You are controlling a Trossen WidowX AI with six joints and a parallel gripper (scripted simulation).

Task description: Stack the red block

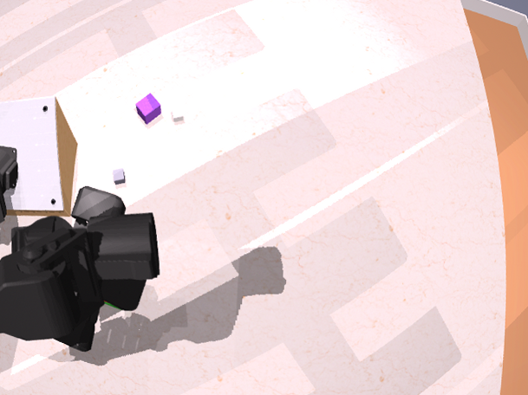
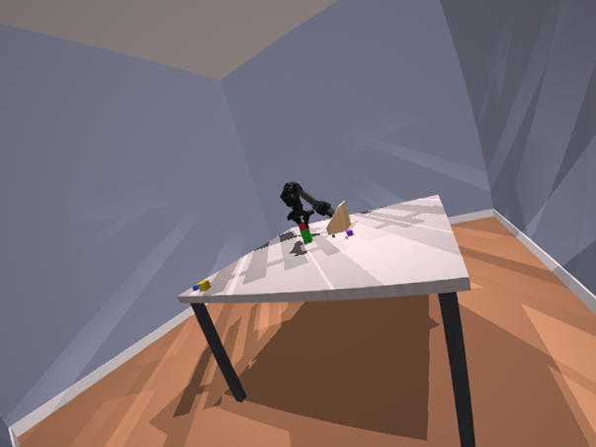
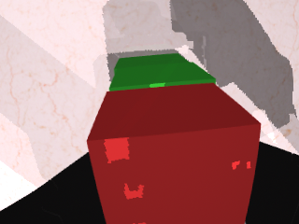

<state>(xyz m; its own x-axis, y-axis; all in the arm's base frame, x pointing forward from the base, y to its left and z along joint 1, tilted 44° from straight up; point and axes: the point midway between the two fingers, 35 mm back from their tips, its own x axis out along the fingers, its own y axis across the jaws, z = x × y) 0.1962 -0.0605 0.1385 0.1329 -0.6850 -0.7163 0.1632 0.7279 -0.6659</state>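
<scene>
The red block [image 2: 303,226] [image 3: 175,161] is between the fingers of my gripper [image 2: 302,222] [image 3: 166,147], which is shut on it. The green tower [image 2: 306,236] [image 3: 156,74] stands upright on the table, directly below the red block in the exterior view. In the wrist view its green top and side show past the far edge of the red block. I cannot tell whether the two touch. In the top view the arm hides the red block and nearly all of the tower; only a thin green sliver shows.
A wedge with a white face [image 1: 28,160] and wooden sides [image 2: 338,220] stands near the arm. Beyond it lie a purple cube [image 1: 148,108] [image 2: 349,232], a small white block [image 1: 177,116] and a small grey block [image 1: 118,176]. A yellow block [image 2: 204,285] and a blue block [image 2: 195,287] lie near a table corner.
</scene>
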